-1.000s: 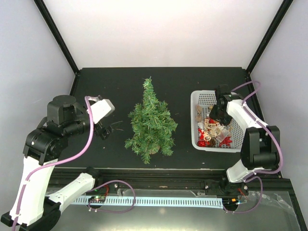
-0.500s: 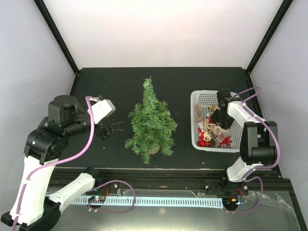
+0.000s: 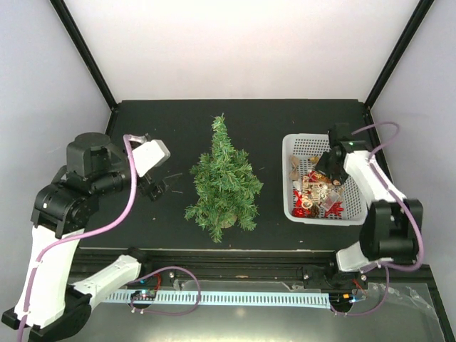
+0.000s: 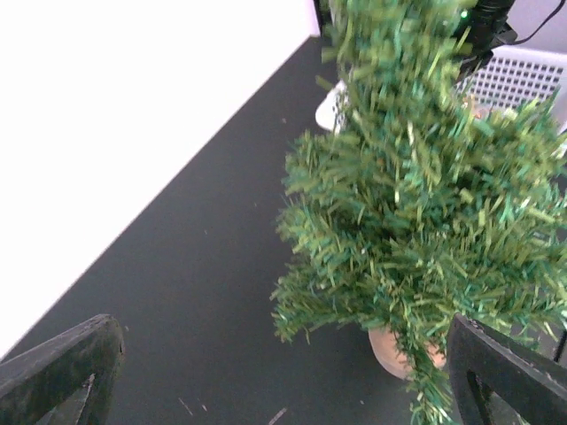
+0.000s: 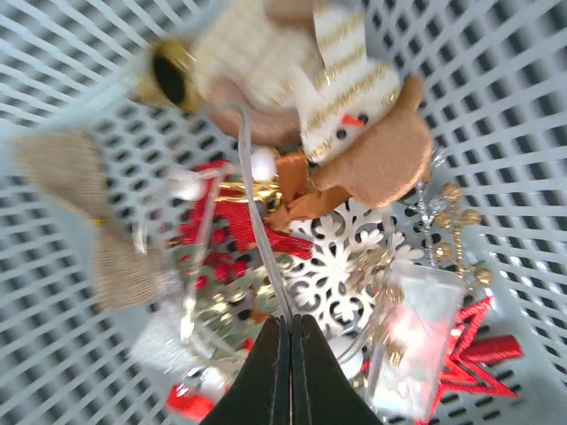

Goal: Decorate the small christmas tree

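Black desk (image 3: pixel 285 121) carries it all. The tree (image 3: pixel 223 182) stands upright at mid-desk, a little toward the near edge. No ornament shows on it in either view that takes it in. The white basket (image 3: pixel 288 178) sits by the right edge, well apart from the tree and heaped with ornaments.

The left arm is over the left side of the desk. The left fingers (image 4: pixel 66 367) are spread wide and aimed at the tree's lower branches, well short of them and touching nothing. The right arm reaches down into the basket. The right fingers (image 5: pixel 275 372) are pressed together, and a thin clear cord (image 5: pixel 257 212) runs from their tips up to a felt snowman (image 5: pixel 345 97) on top of the pile. They appear to pinch that cord. Around it lie a burlap bow (image 5: pixel 89 212), a red star (image 5: pixel 469 354), a white snowflake (image 5: pixel 332 266) and a gold bell (image 5: pixel 173 78).

The step in hand looks like picking the first ornament. The next move calls for a slow, straight lift so the cord draws the snowman free of its tangled neighbours. Then comes a carry across to the tree, with the loop kept open enough to slip over a branch tip. The cord is thin and may slide out of the pinch.
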You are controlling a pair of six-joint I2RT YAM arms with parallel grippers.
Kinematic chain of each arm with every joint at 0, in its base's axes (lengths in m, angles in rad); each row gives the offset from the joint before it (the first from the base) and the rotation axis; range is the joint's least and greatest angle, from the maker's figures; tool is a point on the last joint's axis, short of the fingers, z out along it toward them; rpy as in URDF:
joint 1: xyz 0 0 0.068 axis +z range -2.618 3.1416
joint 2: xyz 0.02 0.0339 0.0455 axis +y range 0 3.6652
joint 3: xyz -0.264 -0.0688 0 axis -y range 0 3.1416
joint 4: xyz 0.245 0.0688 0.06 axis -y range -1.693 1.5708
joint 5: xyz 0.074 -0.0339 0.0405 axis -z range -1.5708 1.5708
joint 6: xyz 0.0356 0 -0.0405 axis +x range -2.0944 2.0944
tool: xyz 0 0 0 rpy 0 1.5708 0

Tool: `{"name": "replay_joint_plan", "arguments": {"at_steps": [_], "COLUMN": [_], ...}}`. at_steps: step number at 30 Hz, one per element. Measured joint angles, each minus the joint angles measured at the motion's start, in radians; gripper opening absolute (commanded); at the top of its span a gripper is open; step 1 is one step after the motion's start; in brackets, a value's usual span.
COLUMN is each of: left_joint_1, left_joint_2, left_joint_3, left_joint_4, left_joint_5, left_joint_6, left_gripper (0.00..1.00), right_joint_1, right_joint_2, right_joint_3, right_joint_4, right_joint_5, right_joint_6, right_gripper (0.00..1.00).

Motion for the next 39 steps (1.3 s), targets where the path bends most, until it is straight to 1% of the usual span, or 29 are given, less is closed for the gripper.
{"name": "replay_joint_plan", "arguments": {"at_steps": [5, 7, 10, 14, 17, 20, 23, 26, 29, 34, 39], "left_joint_1": [-0.006, -0.010, -0.011, -0.011, -0.017, -0.024, -0.034, -0.055, -0.085, -0.138, -0.174], "left_joint_2": [0.036, 0.054, 0.064, 0.085, 0.120, 0.155, 0.180, 0.210, 0.242, 0.311, 0.359], "left_joint_3": [0.152, 0.223, 0.307, 0.374, 0.393, 0.393, 0.393, 0.401, 0.426, 0.527, 0.601], "left_joint_4": [-0.018, -0.020, -0.021, -0.021, -0.017, -0.017, -0.012, 0.001, 0.020, 0.069, 0.157], "left_joint_5": [0.051, 0.082, 0.129, 0.187, 0.233, 0.269, 0.306, 0.348, 0.381, 0.460, 0.533], "left_joint_6": [0.031, 0.042, 0.060, 0.075, 0.077, 0.077, 0.077, 0.071, 0.054, 0.016, -0.063], "left_gripper": [0.99, 0.99, 0.99, 0.99, 0.99, 0.99, 0.99, 0.99, 0.99, 0.99, 0.99], "right_joint_1": [0.005, 0.022, 0.076, 0.175, 0.224, 0.230, 0.230, 0.230, 0.231, 0.230, 0.231], "right_joint_2": [-0.217, -0.282, -0.339, -0.368, -0.373, -0.374, -0.330, -0.296, -0.349, -0.430, -0.504], "right_joint_3": [0.086, 0.143, 0.208, 0.283, 0.395, 0.473, 0.555, 0.631, 0.687, 0.819, 0.845], "right_joint_4": [-0.088, -0.136, -0.203, -0.312, -0.375, -0.399, -0.477, -0.476, -0.449, -0.420, -0.386], "right_joint_5": [0.023, 0.072, 0.159, 0.259, 0.317, 0.398, 0.465, 0.422, 0.324, 0.159, -0.018], "right_joint_6": [-0.026, -0.046, -0.068, -0.075, -0.079, -0.096, -0.097, -0.101, -0.100, -0.090, -0.087], "right_gripper": [0.01, 0.01, 0.01, 0.01, 0.01, 0.01, 0.01, 0.01, 0.01, 0.01, 0.01]}}
